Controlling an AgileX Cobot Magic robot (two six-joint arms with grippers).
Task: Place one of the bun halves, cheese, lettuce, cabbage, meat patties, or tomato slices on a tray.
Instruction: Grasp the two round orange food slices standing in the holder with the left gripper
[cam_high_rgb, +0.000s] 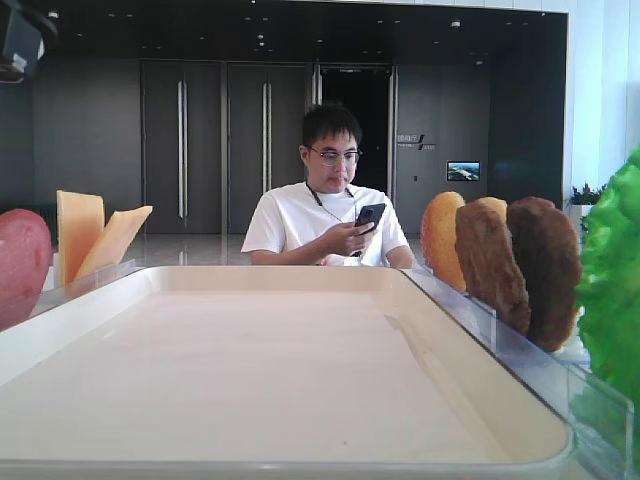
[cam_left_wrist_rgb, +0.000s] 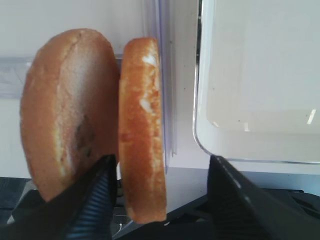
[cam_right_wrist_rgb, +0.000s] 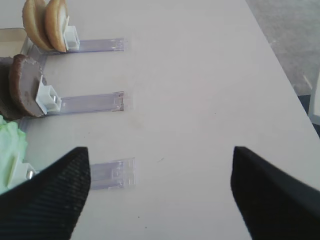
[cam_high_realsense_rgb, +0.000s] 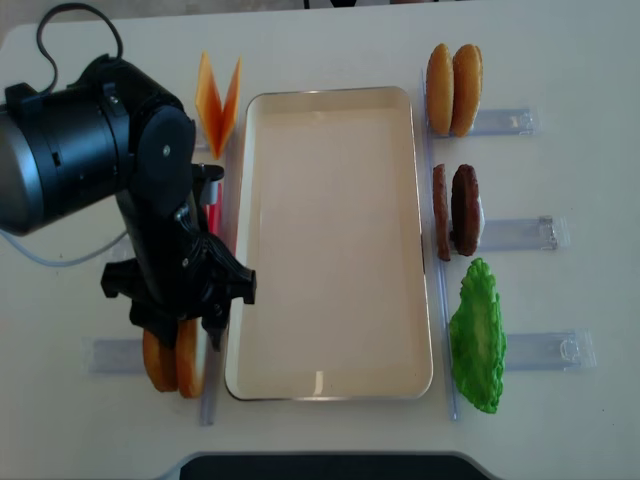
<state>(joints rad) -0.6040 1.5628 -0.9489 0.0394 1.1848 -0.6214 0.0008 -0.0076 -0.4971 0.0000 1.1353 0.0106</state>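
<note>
Two bun halves stand on edge in a clear holder left of the tray (cam_high_realsense_rgb: 330, 250). My left gripper (cam_left_wrist_rgb: 161, 158) is open around the thinner bun half (cam_left_wrist_rgb: 142, 130). One finger (cam_left_wrist_rgb: 95, 200) sits between it and the fatter bun half (cam_left_wrist_rgb: 65, 110); the other finger (cam_left_wrist_rgb: 235, 200) stands clear of it on the tray (cam_left_wrist_rgb: 250, 75) side. From above, the left arm covers its gripper (cam_high_realsense_rgb: 190, 325) over these buns (cam_high_realsense_rgb: 178, 368). My right gripper (cam_right_wrist_rgb: 160, 150) hangs open over bare table, holding nothing.
Cheese (cam_high_realsense_rgb: 220, 100) and a tomato slice (cam_high_realsense_rgb: 211, 215) stand left of the tray. Right of it are two more bun halves (cam_high_realsense_rgb: 452, 88), meat patties (cam_high_realsense_rgb: 455, 210) and lettuce (cam_high_realsense_rgb: 478, 335) in clear holders (cam_right_wrist_rgb: 95, 102). A person (cam_high_rgb: 330, 200) sits beyond the table.
</note>
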